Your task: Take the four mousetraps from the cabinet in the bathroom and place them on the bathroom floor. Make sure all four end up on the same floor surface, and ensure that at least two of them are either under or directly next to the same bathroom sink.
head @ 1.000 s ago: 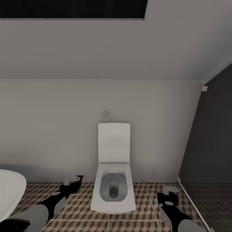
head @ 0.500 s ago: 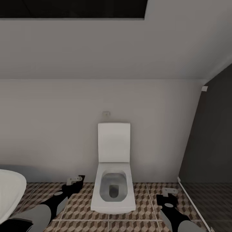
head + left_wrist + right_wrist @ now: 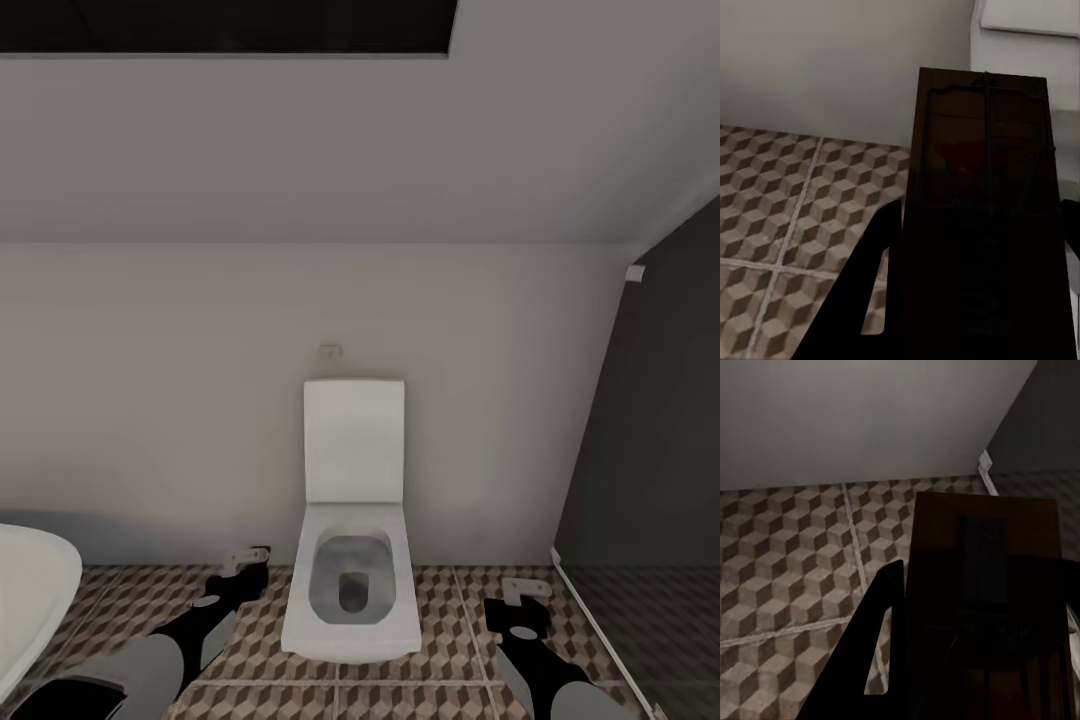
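My left gripper (image 3: 246, 561) hangs low over the bathroom floor (image 3: 455, 605), just left of the toilet, shut on a mousetrap (image 3: 982, 210). That trap is a flat board with a wire bar and a red spot, dark in the left wrist view. Over the floor right of the toilet, my right gripper (image 3: 522, 592) is shut on a second mousetrap (image 3: 986, 600), which fills the space between its fingers (image 3: 874, 645). The cabinet is out of view.
A white toilet (image 3: 352, 560) with its lid up stands against the pale wall straight ahead. A white rounded sink rim (image 3: 35, 590) sits at the left edge. A dark glass shower panel (image 3: 650, 450) with a white floor rail closes off the right side.
My left arm has moved forward and to the right, bringing its mousetrap closer to the toilet. The right arm has barely shifted.
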